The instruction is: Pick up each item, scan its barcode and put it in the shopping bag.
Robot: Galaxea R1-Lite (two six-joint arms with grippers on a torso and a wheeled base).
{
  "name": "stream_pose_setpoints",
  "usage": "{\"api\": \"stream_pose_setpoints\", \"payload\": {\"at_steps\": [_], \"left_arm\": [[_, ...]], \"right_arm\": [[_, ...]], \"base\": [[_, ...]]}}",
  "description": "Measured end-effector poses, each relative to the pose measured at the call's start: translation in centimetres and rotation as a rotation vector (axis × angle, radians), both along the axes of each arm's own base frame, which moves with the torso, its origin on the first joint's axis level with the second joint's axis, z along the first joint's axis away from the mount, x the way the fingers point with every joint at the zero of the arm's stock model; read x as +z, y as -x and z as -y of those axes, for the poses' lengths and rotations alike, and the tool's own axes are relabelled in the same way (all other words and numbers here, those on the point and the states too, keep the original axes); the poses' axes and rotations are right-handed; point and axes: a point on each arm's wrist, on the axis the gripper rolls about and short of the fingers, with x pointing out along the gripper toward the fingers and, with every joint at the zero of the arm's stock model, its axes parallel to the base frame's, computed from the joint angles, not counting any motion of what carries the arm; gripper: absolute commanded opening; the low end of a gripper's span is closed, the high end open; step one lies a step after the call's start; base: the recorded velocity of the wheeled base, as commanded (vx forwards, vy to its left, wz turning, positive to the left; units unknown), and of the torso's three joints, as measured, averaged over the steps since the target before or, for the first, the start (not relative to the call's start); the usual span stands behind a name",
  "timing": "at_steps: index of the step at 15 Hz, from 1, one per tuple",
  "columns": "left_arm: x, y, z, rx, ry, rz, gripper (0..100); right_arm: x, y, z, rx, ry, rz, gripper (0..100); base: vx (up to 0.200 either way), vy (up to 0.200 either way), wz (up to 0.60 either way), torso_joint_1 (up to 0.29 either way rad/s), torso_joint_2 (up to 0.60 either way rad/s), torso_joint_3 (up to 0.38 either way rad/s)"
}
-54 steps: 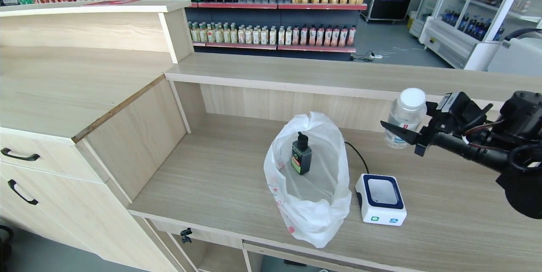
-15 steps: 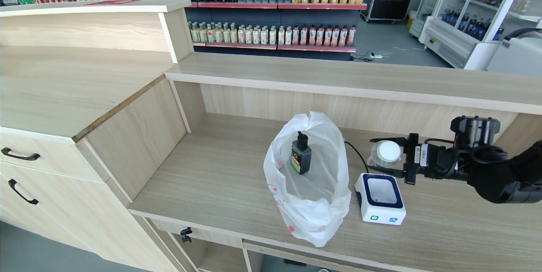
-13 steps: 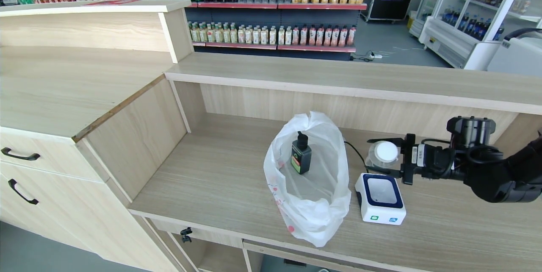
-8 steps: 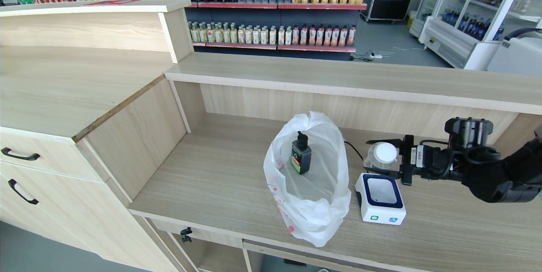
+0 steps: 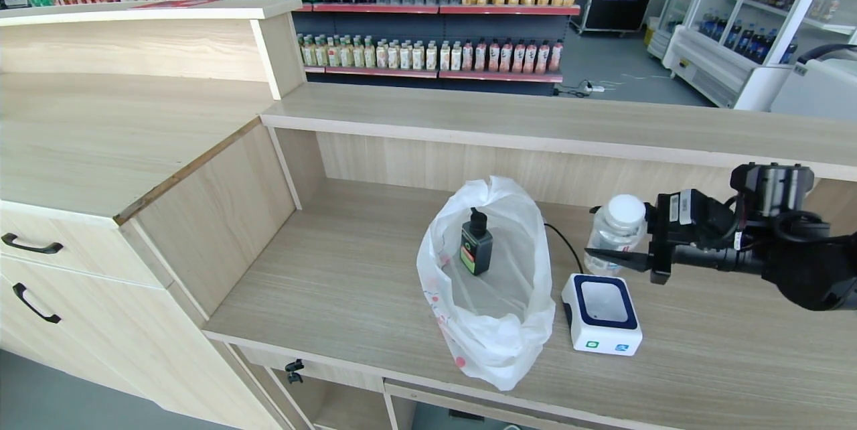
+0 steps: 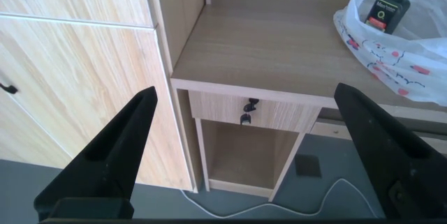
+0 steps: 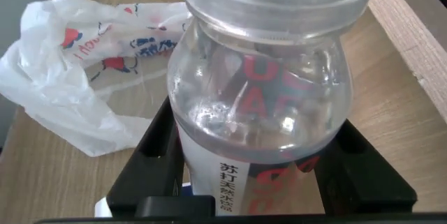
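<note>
Fingers (image 5: 616,257) of the right gripper (image 5: 590,232) are pinching the bottle (image 5: 614,237) at the scanner's (image 5: 600,313) 12 o'clock; its label (image 7: 234,182) is likely needing tilting downward.

Your head cam sits high, facing forward and down on the counter (image 5: 348,269): shopping bag (image 5: 495,343) at 12 o'clock, scanner (image 5: 601,313) at 1, store shelves (image 5: 435,9) far behind. Left wrist cam hangs above counter level, around 8 o'clock of the bag, off the counter's front edge, looking down across it through the left gripper (image 6: 244,88). It shares the bag and drawer key (image 6: 246,111) with the head. Right wrist cam, at 2, is tight on the clear bottle (image 7: 262,105) with the bag beyond, both shared too
</note>
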Motion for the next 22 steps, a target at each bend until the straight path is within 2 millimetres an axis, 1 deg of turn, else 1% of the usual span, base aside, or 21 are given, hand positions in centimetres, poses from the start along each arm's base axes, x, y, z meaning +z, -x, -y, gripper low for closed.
{"api": "stream_pose_setpoints", "payload": {"at_steps": [2, 3, 4, 5, 7, 9, 10, 12, 13, 14, 18, 19, 21, 22], "left_arm": [[0.0, 0.0, 0.0, 0.0, 0.0, 0.0, 100], [0.0, 0.0, 0.0, 0.0, 0.001, 0.0, 100], [0.0, 0.0, 0.0, 0.0, 0.001, 0.0, 100], [0.0, 0.0, 0.0, 0.0, 0.001, 0.0, 100], [0.0, 0.0, 0.0, 0.0, 0.0, 0.0, 100], [0.0, 0.0, 0.0, 0.0, 0.0, 0.0, 100], [0.0, 0.0, 0.0, 0.0, 0.0, 0.0, 100], [0.0, 0.0, 0.0, 0.0, 0.001, 0.0, 100], [0.0, 0.0, 0.0, 0.0, 0.001, 0.0, 100], [0.0, 0.0, 0.0, 0.0, 0.001, 0.0, 100], [0.0, 0.0, 0.0, 0.0, 0.001, 0.0, 100], [0.0, 0.0, 0.0, 0.001, 0.001, 0.0, 100], [0.0, 0.0, 0.0, 0.0, 0.001, 0.0, 100], [0.0, 0.0, 0.0, 0.0, 0.001, 0.0, 100]], "right_arm": [[3.8, 2.4, 0.1, -0.157, -0.149, -0.217, 0], [5.4, 3.6, 0.3, -0.287, -0.244, -0.319, 0], [6.7, 4.7, 0.8, -0.451, -0.33, -0.365, 0], [7.5, 5.6, 1.3, -0.578, -0.386, -0.37, 0], [8.2, 6.9, 2.1, -0.784, -0.482, -0.369, 0], [8.4, 7.9, 2.2, -0.938, -0.55, -0.357, 0], [8.4, 8.4, 1.9, -1.003, -0.56, -0.338, 0], [8.4, 9.2, 0.6, -1.097, -0.565, -0.298, 0], [8.5, 9.5, -0.2, -1.118, -0.566, -0.282, 0], [8.6, 9.8, -1.1, -1.096, -0.566, -0.285, 0], [8.7, 10.6, -4.4, -0.961, -0.556, -0.325, 0], [8.7, 10.8, -5.1, -0.932, -0.553, -0.337, 0], [8.2, 10.9, -6.0, -0.895, -0.535, -0.372, 0], [7.3, 10.9, -6.2, -0.899, -0.511, -0.399, 0]], "base": [[0.0, 0.0, 0.0, 0.0, 0.0, 0.0], [0.0, 0.0, 0.0, 0.0, 0.0, 0.0], [0.0, 0.0, 0.0, 0.0, 0.0, 0.0], [0.0, 0.0, 0.0, 0.0, 0.0, 0.0], [0.0, 0.0, 0.0, 0.0, 0.0, 0.0], [0.0, 0.0, 0.0, 0.0, 0.0, 0.0], [0.0, 0.0, 0.0, 0.0, 0.0, 0.0], [0.0, 0.0, 0.0, 0.0, 0.0, 0.0], [0.0, 0.0, 0.0, 0.0, 0.0, 0.0], [0.0, 0.0, 0.0, 0.0, 0.0, 0.0], [0.0, 0.0, 0.6, -0.002, 0.0, 0.001], [0.0, 0.0, 0.0, 0.0, 0.0, 0.0], [0.0, 0.0, 0.0, 0.0, 0.0, 0.0], [0.0, 0.0, 0.0, 0.0, 0.0, 0.0]]}}
